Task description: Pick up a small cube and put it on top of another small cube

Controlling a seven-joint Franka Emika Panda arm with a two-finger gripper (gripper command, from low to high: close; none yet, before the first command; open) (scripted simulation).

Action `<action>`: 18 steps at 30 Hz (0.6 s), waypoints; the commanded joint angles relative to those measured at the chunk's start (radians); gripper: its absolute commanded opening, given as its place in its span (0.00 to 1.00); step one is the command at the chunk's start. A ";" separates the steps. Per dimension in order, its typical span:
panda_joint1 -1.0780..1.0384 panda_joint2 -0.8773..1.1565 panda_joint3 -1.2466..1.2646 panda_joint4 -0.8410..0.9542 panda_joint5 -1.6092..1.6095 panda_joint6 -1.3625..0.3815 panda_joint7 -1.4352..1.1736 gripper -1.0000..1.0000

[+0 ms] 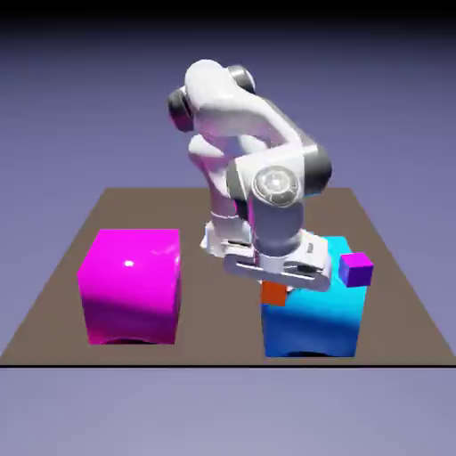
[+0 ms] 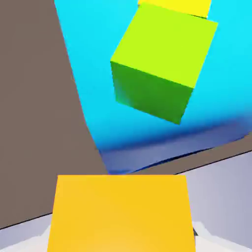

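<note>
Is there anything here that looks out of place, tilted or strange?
Nothing looks damaged or spilled. The orange cube hangs under the end effector, over the blue block. The purple cube sits at that block's corner nearest the exterior view's right, close to the edge.

Two big blocks, one magenta (image 1: pixel 130 285) and one cyan (image 1: pixel 314 307). Four small cubes: one orange (image 1: pixel 274 293), one purple (image 1: pixel 355 269), one yellow-green (image 2: pixel 160 61), one yellow.
</note>
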 commanded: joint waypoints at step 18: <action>0.176 -0.100 -0.048 -0.136 0.208 -0.005 0.086 1.00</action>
